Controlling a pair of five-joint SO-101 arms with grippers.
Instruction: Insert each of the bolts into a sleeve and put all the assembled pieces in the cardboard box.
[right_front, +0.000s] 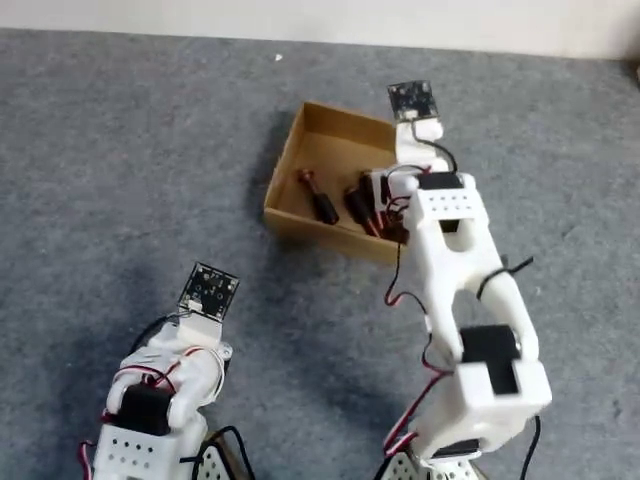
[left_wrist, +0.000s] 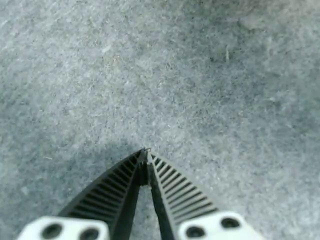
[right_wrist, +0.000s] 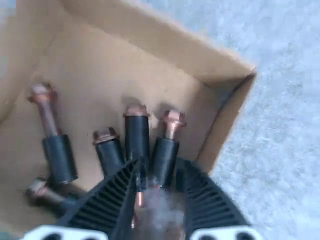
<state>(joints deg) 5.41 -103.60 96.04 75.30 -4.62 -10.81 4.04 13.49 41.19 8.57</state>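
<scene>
The cardboard box (right_front: 335, 115) stands at the table's middle back. Several assembled pieces lie in it, each a copper bolt in a black sleeve (right_front: 320, 198). My right arm (right_front: 450, 230) reaches over the box's near right corner. In the right wrist view, my right gripper (right_wrist: 160, 166) hangs open just above the box floor (right_wrist: 100, 75). The lower end of one sleeved bolt (right_wrist: 165, 145) lies between its fingers, beside two others (right_wrist: 136, 132) (right_wrist: 107, 147). Another piece (right_wrist: 55, 145) lies apart. My left gripper (left_wrist: 146, 151) is shut on nothing over bare carpet.
Grey carpet (right_front: 130, 150) covers the whole table. My left arm (right_front: 170, 370) sits folded at the near left, well away from the box. The box's walls (right_wrist: 165, 45) rise close around my right gripper.
</scene>
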